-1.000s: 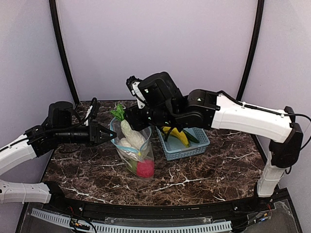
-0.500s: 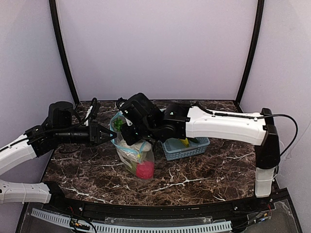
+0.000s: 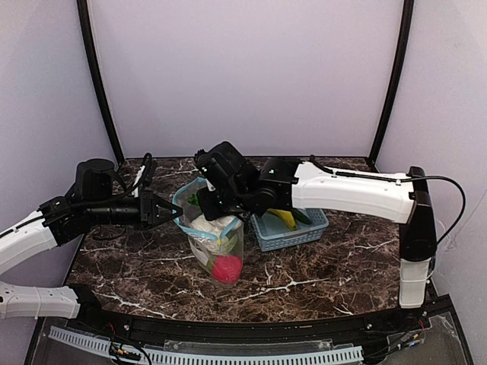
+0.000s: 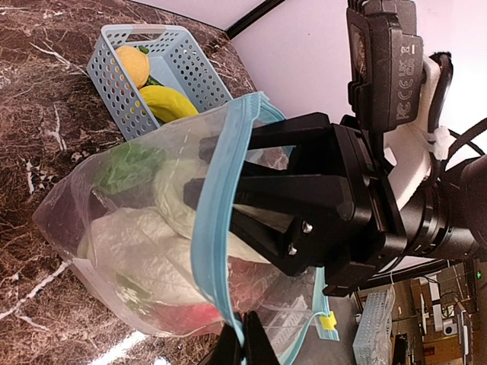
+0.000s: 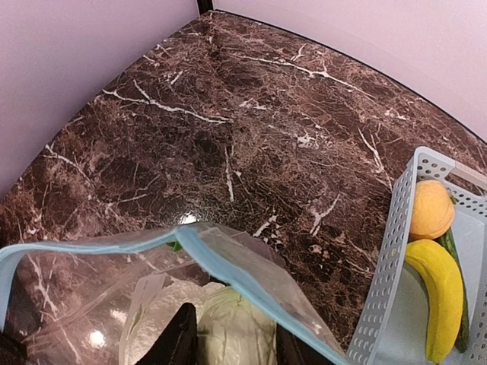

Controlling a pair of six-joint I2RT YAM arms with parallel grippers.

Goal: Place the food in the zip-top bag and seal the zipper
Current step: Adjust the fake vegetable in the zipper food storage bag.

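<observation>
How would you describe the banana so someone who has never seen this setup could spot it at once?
On the dark marble table, look right of the clear bag for the light blue basket. The banana lies inside it, the only long, curved yellow piece, beside a round orange and a thin green cucumber.

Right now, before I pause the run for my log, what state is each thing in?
Bag: standing, mouth open.
Zipper: unsealed.
White vegetable: inside the bag.
Red fruit: at the bag's bottom.
Left tool: shut on the bag's rim.
Right tool: inside the bag's mouth, straddling the white vegetable; grip unclear.
Banana: in the basket.
Orange: in the basket.
</observation>
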